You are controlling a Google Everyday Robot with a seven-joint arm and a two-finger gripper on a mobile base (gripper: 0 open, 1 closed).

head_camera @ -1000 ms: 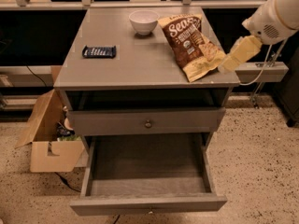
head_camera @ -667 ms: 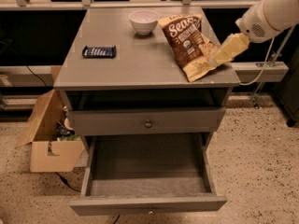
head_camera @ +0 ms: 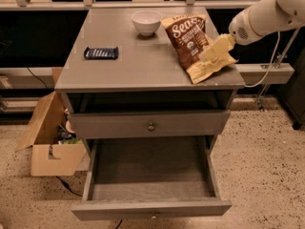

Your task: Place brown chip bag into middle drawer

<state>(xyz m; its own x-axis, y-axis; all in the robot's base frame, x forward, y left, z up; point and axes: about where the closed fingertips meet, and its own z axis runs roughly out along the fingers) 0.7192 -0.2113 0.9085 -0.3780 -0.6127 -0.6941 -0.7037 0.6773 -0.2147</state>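
The brown chip bag lies flat on the right side of the grey cabinet top, dark brown with white script and tan-yellow ends. My gripper, with pale yellow fingers on a white arm coming in from the upper right, sits over the bag's right lower part and overlaps it. The middle drawer is pulled out at the bottom of the cabinet, a shallow grey tray with nothing in it.
A white bowl stands at the back of the top, left of the bag. A small dark blue wrapped bar lies at the left. A shut drawer front with a round knob is above the open drawer. A cardboard box sits on the floor at left.
My arm and gripper have moved left, from just off the bag's right edge to over its lower right part. The bag, bowl, bar and drawer have not moved.
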